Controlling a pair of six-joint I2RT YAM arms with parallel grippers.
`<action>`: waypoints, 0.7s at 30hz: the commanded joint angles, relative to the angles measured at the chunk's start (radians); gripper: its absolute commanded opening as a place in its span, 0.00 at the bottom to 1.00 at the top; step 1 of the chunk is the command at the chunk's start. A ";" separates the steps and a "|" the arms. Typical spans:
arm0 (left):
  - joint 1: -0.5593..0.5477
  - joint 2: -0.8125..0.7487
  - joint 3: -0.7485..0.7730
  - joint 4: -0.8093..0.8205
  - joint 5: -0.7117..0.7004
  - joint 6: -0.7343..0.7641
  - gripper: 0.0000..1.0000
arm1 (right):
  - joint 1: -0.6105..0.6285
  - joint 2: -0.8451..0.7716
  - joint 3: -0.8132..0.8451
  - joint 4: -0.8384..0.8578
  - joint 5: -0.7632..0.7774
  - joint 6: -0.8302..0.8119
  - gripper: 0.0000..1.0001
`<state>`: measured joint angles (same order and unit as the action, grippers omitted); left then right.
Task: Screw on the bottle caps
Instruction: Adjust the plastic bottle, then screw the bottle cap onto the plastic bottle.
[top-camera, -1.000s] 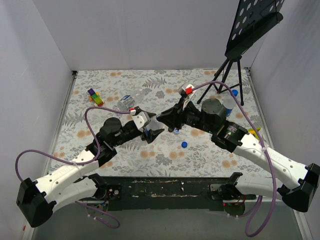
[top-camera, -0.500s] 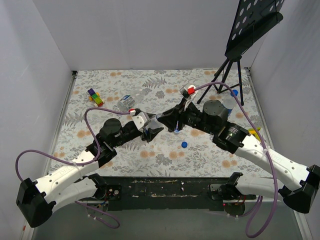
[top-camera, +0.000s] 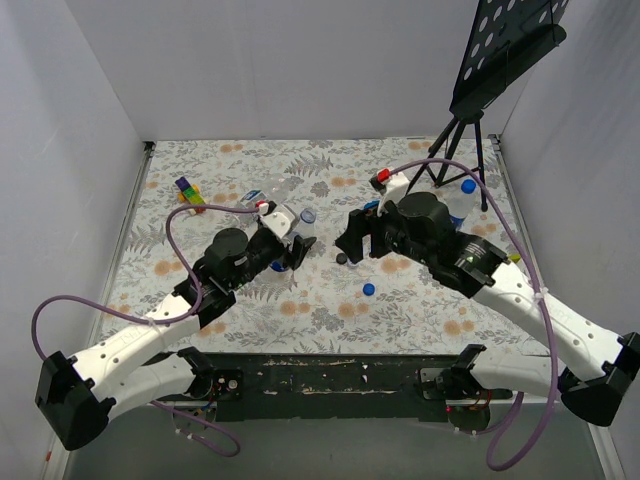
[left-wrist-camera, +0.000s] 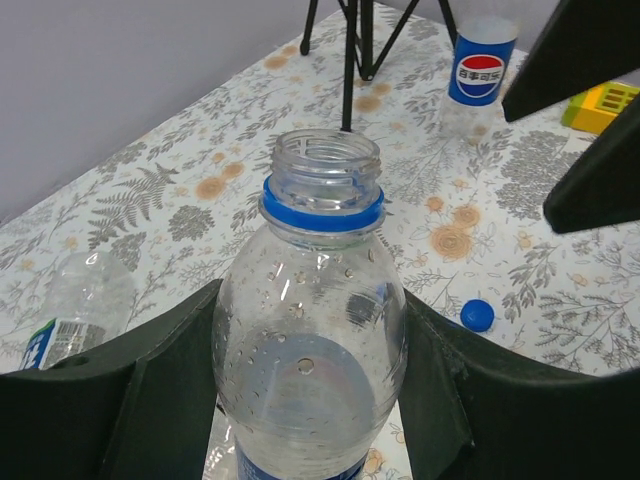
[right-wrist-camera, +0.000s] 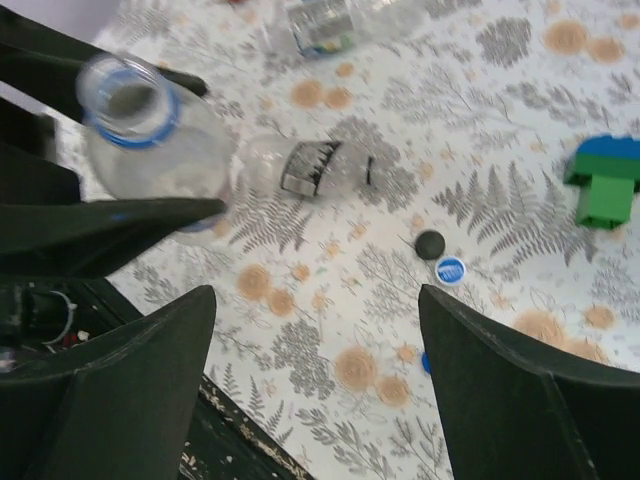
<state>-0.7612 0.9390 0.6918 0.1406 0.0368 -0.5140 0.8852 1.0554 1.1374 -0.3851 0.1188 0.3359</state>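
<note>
My left tool (top-camera: 290, 250) is closed partway around the body of a clear bottle (left-wrist-camera: 310, 330), with one dark finger pressed to each side, so it has that bottle in its grip. The bottle's mouth is uncapped, with a blue ring under the threads. My right tool (right-wrist-camera: 318, 300) stands wide open with nothing between its fingers, hanging over the bench (top-camera: 300, 160) just right of the held bottle and apart from it. Below the right tool, near the held bottle, I see a black cap (right-wrist-camera: 430, 243) with a blue cap (right-wrist-camera: 451, 270) just beside it. Another blue cap (top-camera: 368, 290) lies a little nearer the arm bases. A second clear bottle (right-wrist-camera: 310, 165) lies on its side right next to the held bottle, and a third (right-wrist-camera: 330, 20) lies beyond that. Well to the right of the held bottle, a Pepsi-labelled bottle (left-wrist-camera: 480, 70) stands upright near the legs of a music stand (top-camera: 455, 150). A green-and-blue block (right-wrist-camera: 605, 185) sits beyond the caps.
</note>
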 joint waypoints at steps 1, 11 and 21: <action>0.011 -0.002 0.048 -0.032 -0.118 -0.012 0.31 | -0.019 0.069 0.027 -0.161 -0.007 0.028 0.90; 0.138 -0.034 0.063 -0.041 -0.137 -0.057 0.30 | -0.022 0.169 -0.088 -0.268 -0.039 -0.100 0.84; 0.160 -0.058 0.055 -0.032 -0.129 -0.038 0.31 | -0.061 0.356 -0.154 -0.232 0.016 -0.083 0.70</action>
<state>-0.6041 0.9024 0.7120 0.1020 -0.0906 -0.5587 0.8444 1.3621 1.0069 -0.6350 0.1066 0.2573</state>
